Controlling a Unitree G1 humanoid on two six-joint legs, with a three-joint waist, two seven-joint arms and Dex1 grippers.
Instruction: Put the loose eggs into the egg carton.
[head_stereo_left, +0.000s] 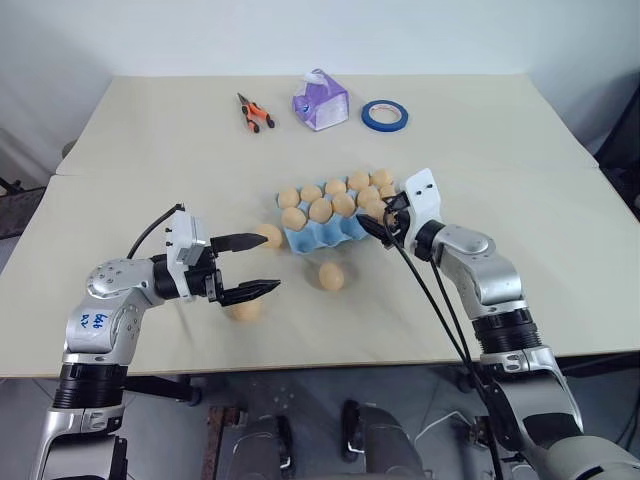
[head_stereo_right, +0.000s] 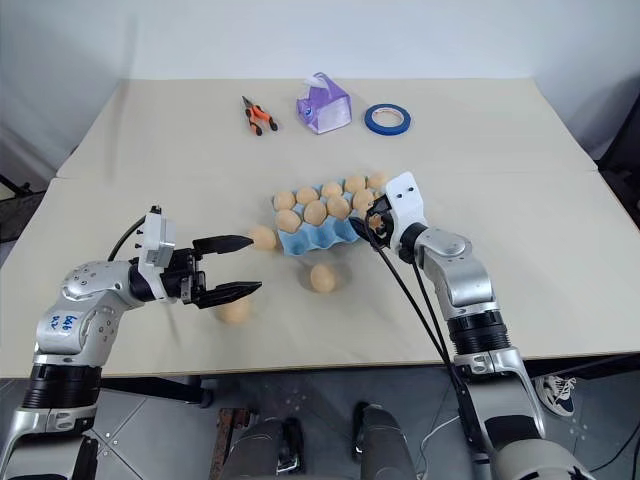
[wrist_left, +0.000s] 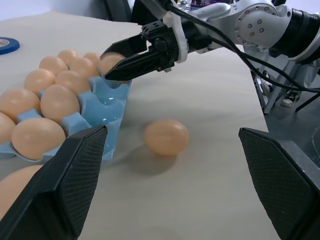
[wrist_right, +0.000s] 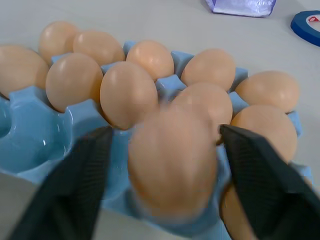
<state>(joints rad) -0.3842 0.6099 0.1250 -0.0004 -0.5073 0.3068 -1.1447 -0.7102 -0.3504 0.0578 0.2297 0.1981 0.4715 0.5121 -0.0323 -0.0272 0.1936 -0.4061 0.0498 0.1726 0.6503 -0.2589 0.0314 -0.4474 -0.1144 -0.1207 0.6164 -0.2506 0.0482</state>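
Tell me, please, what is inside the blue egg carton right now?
The egg carton holds tan eggs in most cups. At least one near-row cup is bare. The right claw covers the carton's right end, an egg between its fingers, so cups there are hidden.

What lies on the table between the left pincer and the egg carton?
One loose egg lies there, just left of the egg carton, past the open left pincer, seen in both eye views.
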